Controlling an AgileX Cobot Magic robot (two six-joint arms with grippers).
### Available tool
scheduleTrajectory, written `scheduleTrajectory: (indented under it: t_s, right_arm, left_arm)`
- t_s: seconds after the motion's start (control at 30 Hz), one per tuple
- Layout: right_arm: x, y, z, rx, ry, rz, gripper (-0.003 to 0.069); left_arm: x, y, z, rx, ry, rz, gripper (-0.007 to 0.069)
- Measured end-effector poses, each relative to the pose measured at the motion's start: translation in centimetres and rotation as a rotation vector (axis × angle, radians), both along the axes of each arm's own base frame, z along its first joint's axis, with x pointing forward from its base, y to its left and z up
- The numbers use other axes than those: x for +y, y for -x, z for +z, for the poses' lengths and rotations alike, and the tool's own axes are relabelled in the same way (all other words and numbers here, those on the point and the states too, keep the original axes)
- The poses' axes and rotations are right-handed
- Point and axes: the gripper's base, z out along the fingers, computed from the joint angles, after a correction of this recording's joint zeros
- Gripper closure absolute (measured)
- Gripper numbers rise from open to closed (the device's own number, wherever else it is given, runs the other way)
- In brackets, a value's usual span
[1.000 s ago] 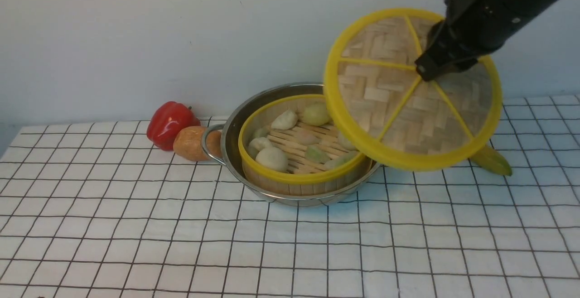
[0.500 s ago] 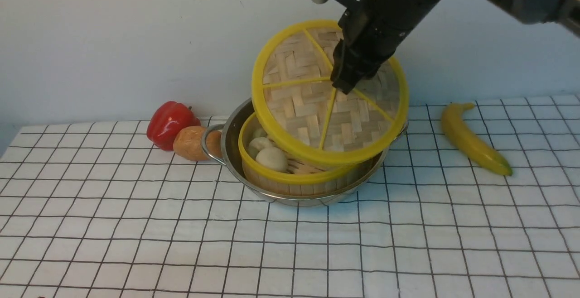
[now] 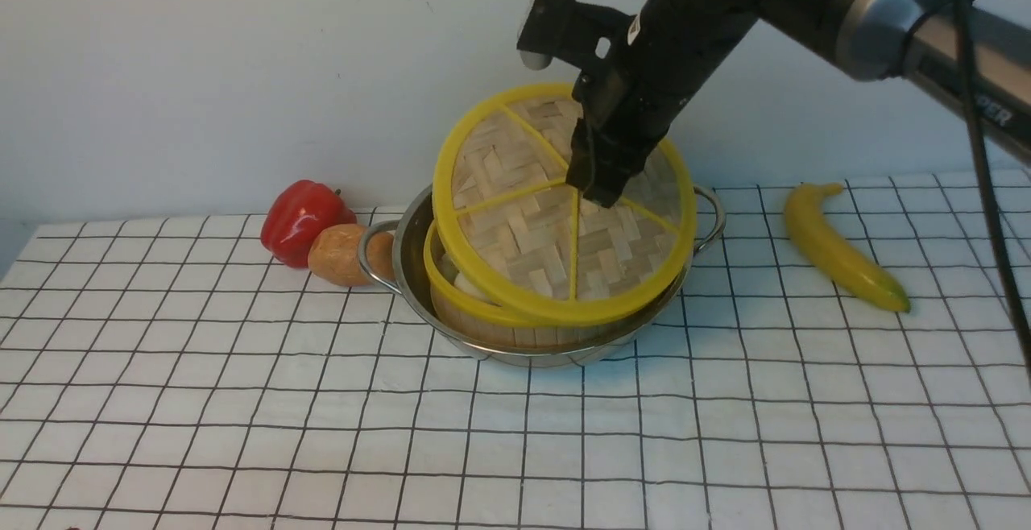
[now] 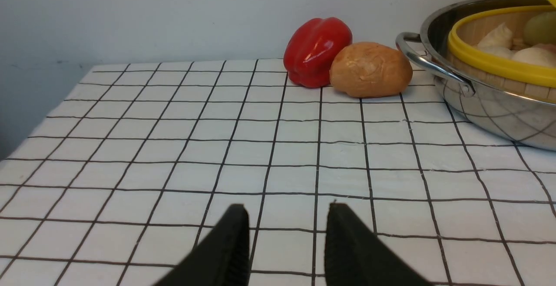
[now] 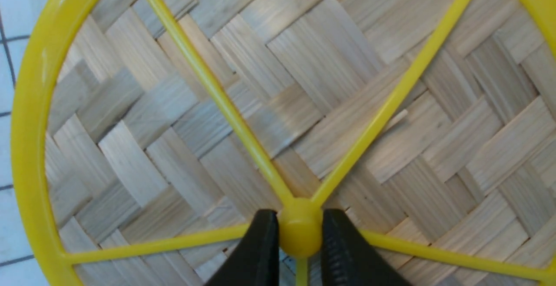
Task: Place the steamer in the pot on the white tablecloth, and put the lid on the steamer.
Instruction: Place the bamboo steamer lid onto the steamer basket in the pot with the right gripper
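Your right gripper (image 5: 299, 227) is clamped on the centre hub of the lid (image 3: 556, 248), which hangs tilted over the steamer (image 3: 448, 292), far edge raised. The steamer sits inside the pot (image 3: 523, 353) on the white tablecloth (image 3: 322, 433). Your left gripper (image 4: 286, 234) hovers empty, jaws apart.

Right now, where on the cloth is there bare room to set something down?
Free: the near white tablecloth in front of the pot, and the strip between pot and banana. Crowded: by the pot's left handle, where bread roll and red pepper sit; the tilted lid overhangs the pot.
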Motion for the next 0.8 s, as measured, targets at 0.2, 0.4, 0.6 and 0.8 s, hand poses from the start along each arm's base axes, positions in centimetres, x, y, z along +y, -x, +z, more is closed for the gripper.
scheduleTrajectory:
  t_s: [0.2, 0.4, 0.6, 0.8]
  right_arm:
    - [0.5, -0.7, -0.9, -0.046, -0.008, 0.047, 0.0522]
    - [0.8, -1.0, -0.7, -0.095, -0.024, 0.082, 0.0522]
    - [0.9, -1.2, -0.5, -0.13, -0.037, 0.08, 0.0522]
    - [1.2, -1.6, -1.8, -0.102, -0.045, 0.079, 0.0522]
  left_arm:
    - [0.0, 0.0, 0.0, 0.0, 0.0, 0.0, 0.0382]
    - [0.0, 0.0, 0.0, 0.0, 0.0, 0.0, 0.0382]
    - [0.0, 0.0, 0.0, 0.0, 0.0, 0.0, 0.0382]
    - [0.0, 0.0, 0.0, 0.0, 0.0, 0.0, 0.0382]
